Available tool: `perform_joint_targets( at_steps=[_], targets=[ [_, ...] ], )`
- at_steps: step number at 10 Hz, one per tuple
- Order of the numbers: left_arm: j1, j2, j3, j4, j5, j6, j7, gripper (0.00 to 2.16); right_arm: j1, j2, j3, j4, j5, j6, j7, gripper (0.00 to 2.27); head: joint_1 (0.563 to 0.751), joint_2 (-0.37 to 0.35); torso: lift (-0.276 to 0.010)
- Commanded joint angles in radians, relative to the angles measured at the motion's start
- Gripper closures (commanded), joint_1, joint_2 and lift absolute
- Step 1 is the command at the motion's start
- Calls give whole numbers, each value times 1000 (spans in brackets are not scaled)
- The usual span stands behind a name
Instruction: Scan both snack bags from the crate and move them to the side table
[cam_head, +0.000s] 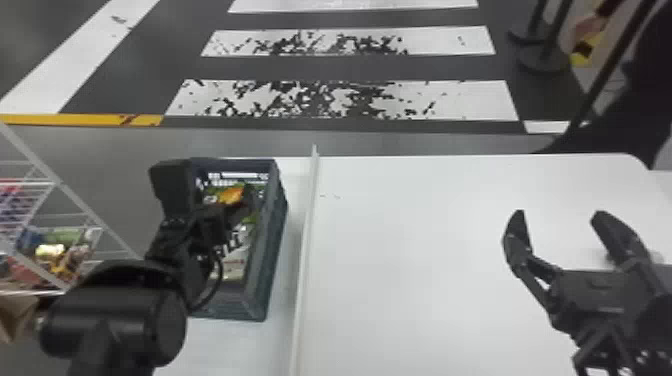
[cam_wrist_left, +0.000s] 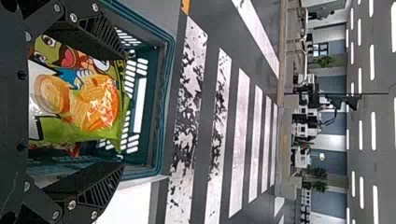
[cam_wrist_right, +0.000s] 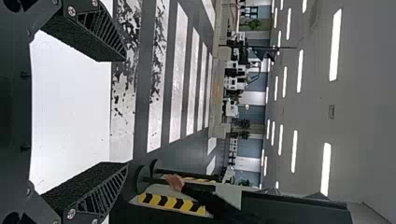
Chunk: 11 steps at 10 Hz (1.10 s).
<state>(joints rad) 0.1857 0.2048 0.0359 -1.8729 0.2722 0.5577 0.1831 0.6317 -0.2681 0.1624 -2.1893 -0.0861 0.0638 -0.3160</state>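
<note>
Seemingly two snack bags lie in the crate, left of the divider.

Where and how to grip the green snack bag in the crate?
Probably across the bag, mid-body, down into the crate from above: the bag's broad printed face is turned to the left pincer, and crate walls rise around it.

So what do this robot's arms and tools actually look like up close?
The left arm is black, with a fat, drum-shaped joint and a thin black cable looping near the wrist. The left tool and right tool match: two black, tapering fingers each, with slanted ribs on the sides, silvery screws and rough-looking inner faces.
</note>
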Motion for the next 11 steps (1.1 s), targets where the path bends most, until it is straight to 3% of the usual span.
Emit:
perform_joint_targets(
  at_steps=[1,7,8,11],
  targets=[
    [0,19,9,35,1,3,-5,194,-3,0,2,3,-1,0,0,124,695,112,-29],
    [-43,15,9,133,-2,9,-34,194,-7,-2,11,6,-1,0,0,124,695,143,-29],
    [-49,11,9,166,1,6,-60,191,-10,-2,16,6,-1,0,0,124,695,143,-29],
    [-71,5,-1,227,-1,-3,-83,194,-10,0,19,6,2,0,0,124,695,139,-29]
  ],
)
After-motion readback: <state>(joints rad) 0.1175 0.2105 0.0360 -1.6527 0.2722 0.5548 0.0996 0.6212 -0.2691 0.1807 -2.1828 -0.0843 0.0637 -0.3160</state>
